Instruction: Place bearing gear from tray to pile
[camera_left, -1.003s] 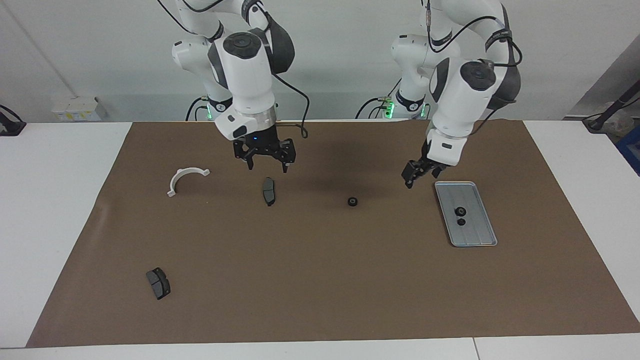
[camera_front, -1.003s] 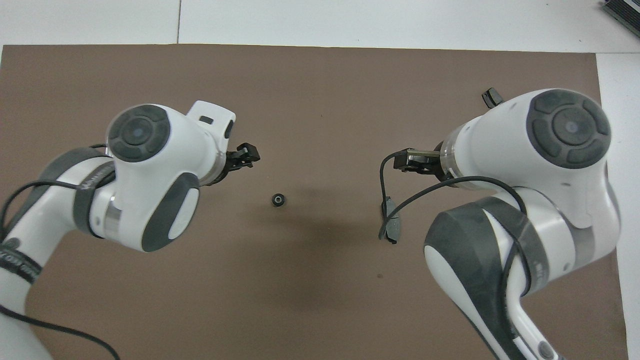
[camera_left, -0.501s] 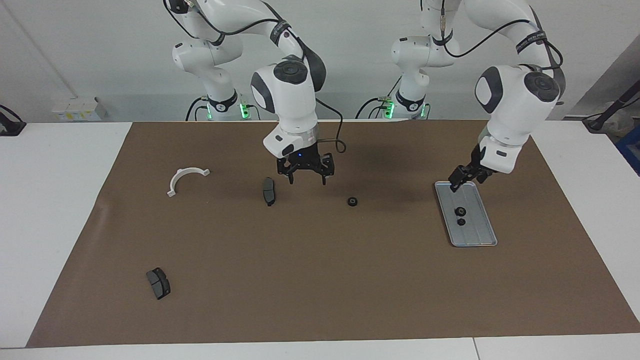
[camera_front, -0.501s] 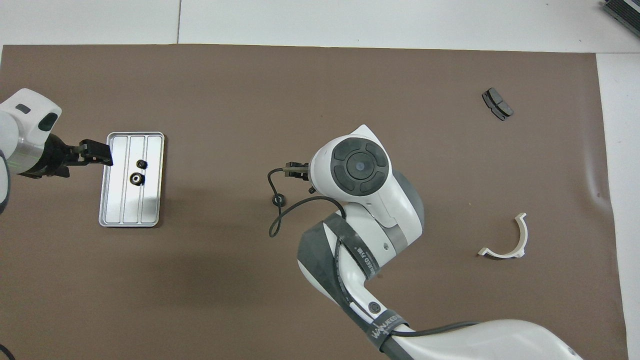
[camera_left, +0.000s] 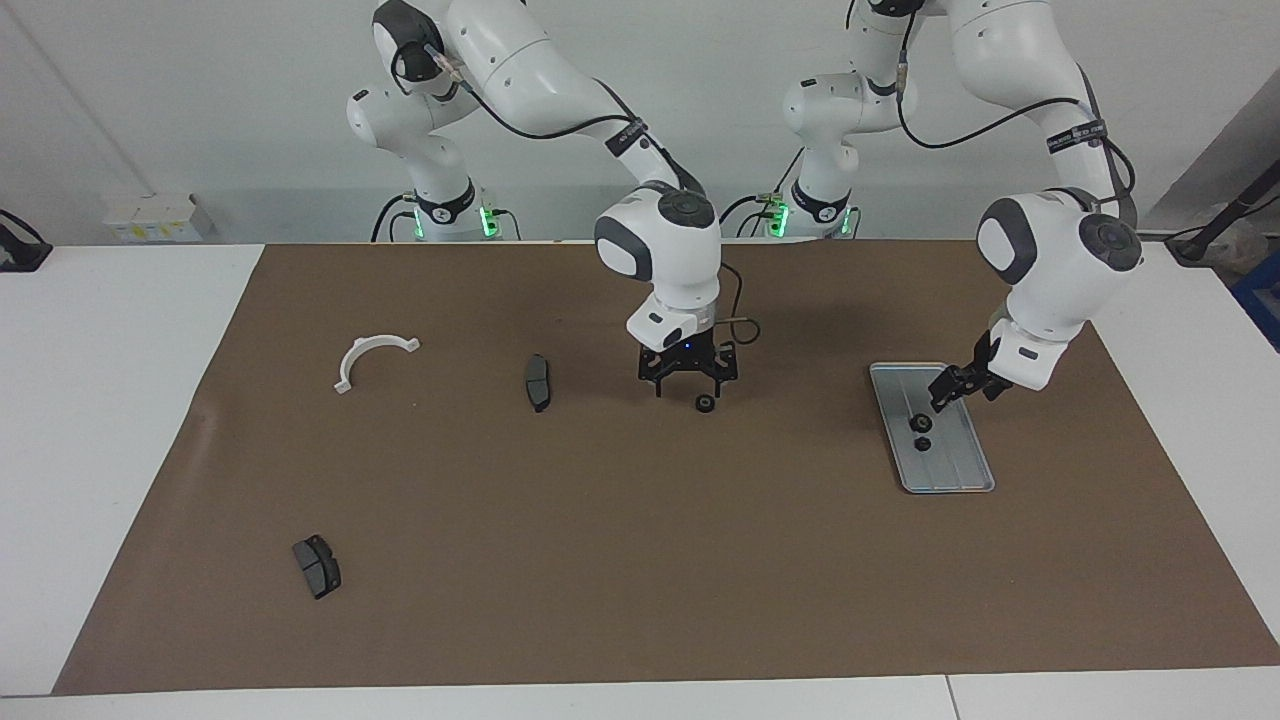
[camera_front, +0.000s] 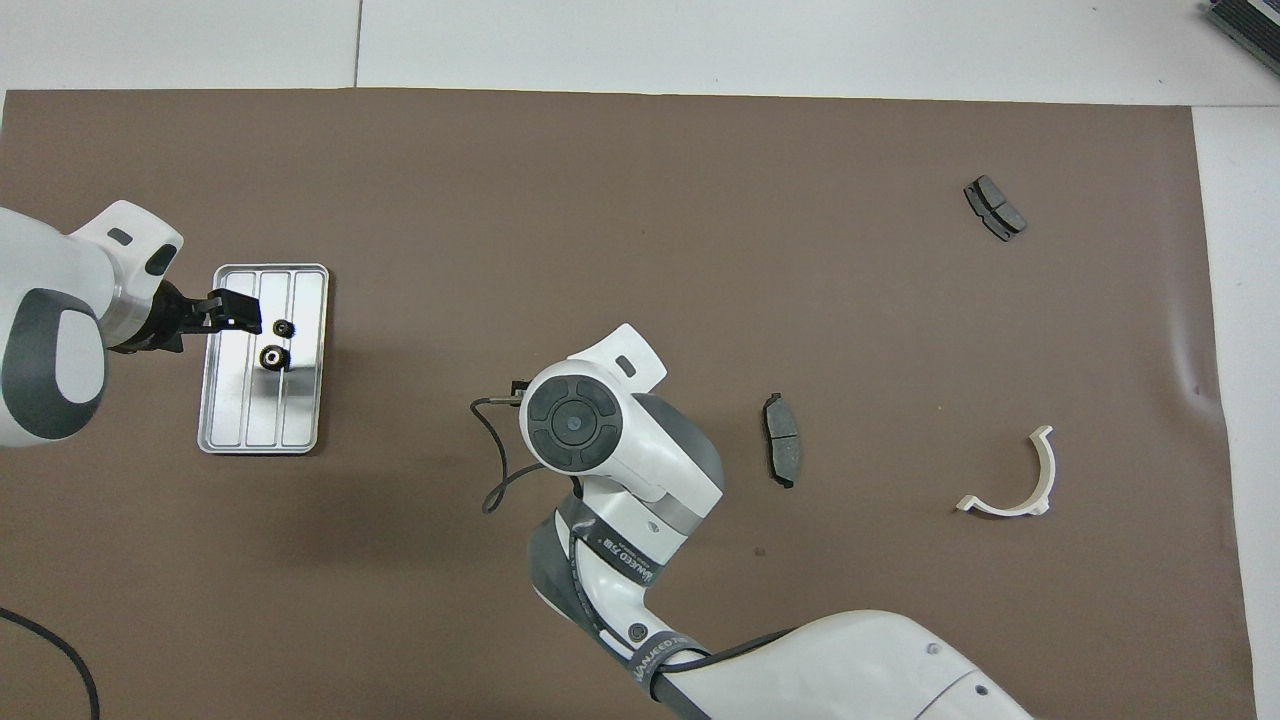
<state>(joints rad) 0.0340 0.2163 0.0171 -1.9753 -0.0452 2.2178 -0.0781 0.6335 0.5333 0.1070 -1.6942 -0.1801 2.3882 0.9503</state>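
The silver-grey tray (camera_left: 955, 470) lies toward the left arm's end of the table and holds two small black bearing gears (camera_left: 920, 423) (camera_left: 922, 443). A third gear (camera_left: 705, 404) lies on the brown mat mid-table. My right gripper (camera_left: 689, 390) is open, low over this loose gear and not closed on it. My left gripper (camera_left: 947, 393) hangs over the tray's end farther from the robots, close to the two gears. In the overhead view the left gripper (camera_front: 240, 312) is beside the gears (camera_front: 284, 328) on the tray (camera_front: 300, 410); the right hand hides the loose gear.
The pile's parts lie spread toward the right arm's end: a white half-ring bracket (camera_left: 370, 357) (camera_front: 1010, 480), one dark brake pad (camera_left: 537, 381) (camera_front: 782, 452) beside the right arm's hand, and another (camera_left: 317, 566) (camera_front: 994, 207) farther from the robots. A brown mat (camera_left: 640, 560) covers the table.
My right gripper has swung from over the brake pad toward the left arm's end and come down over the loose gear. My left gripper has moved over the tray, toward its gears.
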